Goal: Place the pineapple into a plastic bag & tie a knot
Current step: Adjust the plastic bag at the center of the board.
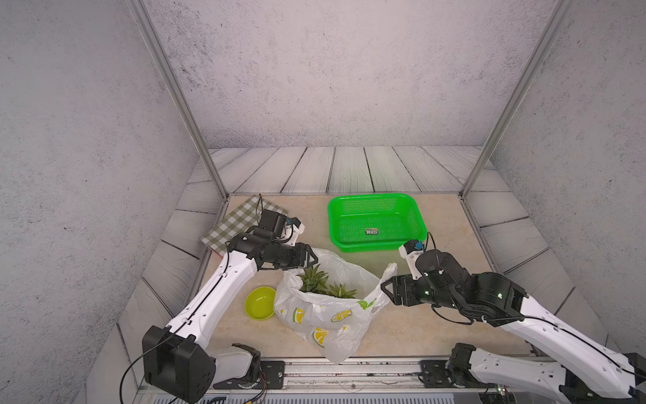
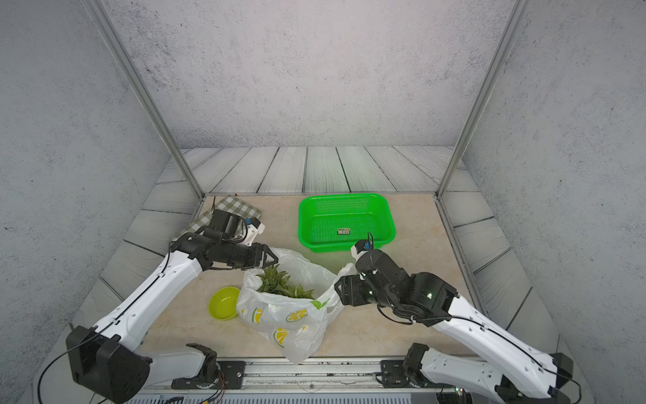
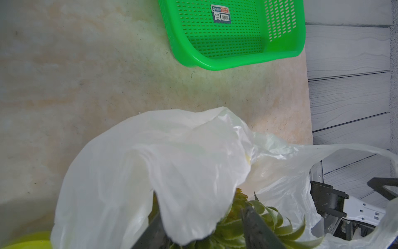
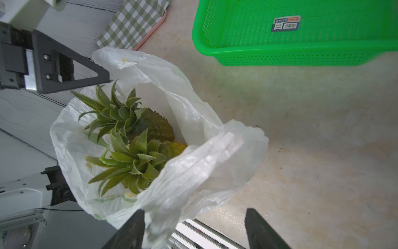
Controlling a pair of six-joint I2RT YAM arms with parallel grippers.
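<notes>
Pineapples (image 4: 150, 127) bagged; tying not yet begun.
Two sit in the plastic bag (image 1: 328, 314) on the table (image 1: 437, 314), its mouth gaping; green basket (image 1: 377, 247) and bowl (image 1: 260, 302) hold no fruit. Your left pincer (image 3: 200, 207) and right pincer (image 4: 195, 210) both stand open, bag film loose between the jaws: close on each side, then cross them.

The left arm (image 1: 223, 280) and right arm (image 1: 545, 321) are being held reaching inward toward each other. The left hand (image 1: 314, 260) is being held with jaws partly apart; the right hand (image 1: 383, 287) is being held with jaws partly apart.
</notes>
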